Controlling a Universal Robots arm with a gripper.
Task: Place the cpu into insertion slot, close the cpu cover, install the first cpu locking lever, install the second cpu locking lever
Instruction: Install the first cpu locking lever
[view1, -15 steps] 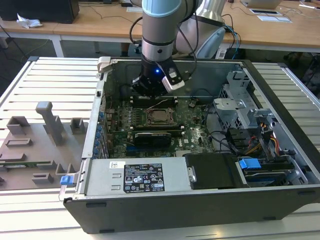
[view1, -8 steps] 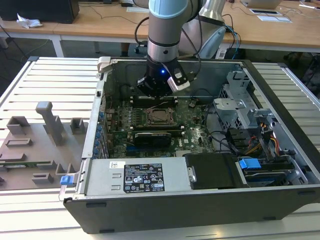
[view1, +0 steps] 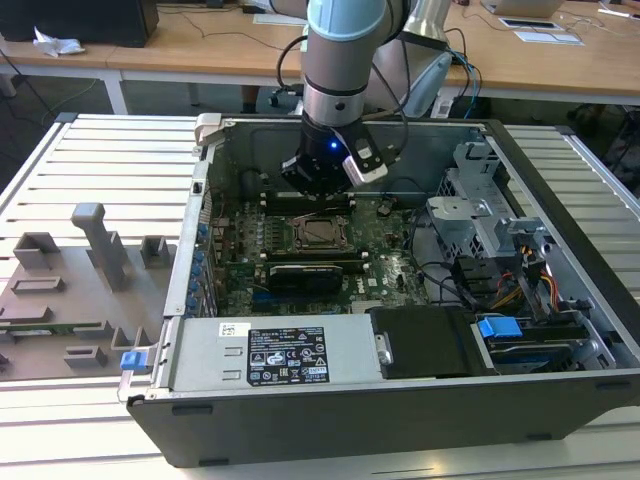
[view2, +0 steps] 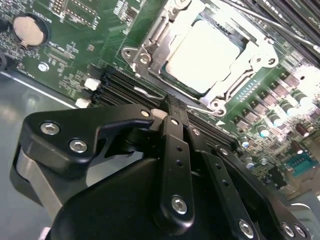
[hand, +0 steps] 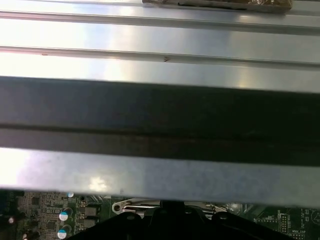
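Note:
The cpu (view2: 205, 55) lies flat in the insertion slot (view1: 318, 234), its pale metal top catching the light. The silver cpu cover (view2: 150, 47) lies closed over it, framing the chip through its window. A thin wire locking lever (view2: 207, 110) runs along the socket edge nearest my gripper. In the second wrist view my gripper (view2: 172, 106) is shut, its tips right at that lever; whether they touch it I cannot tell. In the exterior view the gripper (view1: 318, 188) hangs inside the open computer case, just behind the socket.
Black memory slots (view2: 120, 82) run beside the socket, and a coin battery (view2: 30, 30) sits further off. The power supply (view1: 270, 355) fills the case front, with a drive cage (view1: 480, 200) and cables (view1: 500, 285) at the exterior view's right. Grey fixtures (view1: 90, 260) stand on the table.

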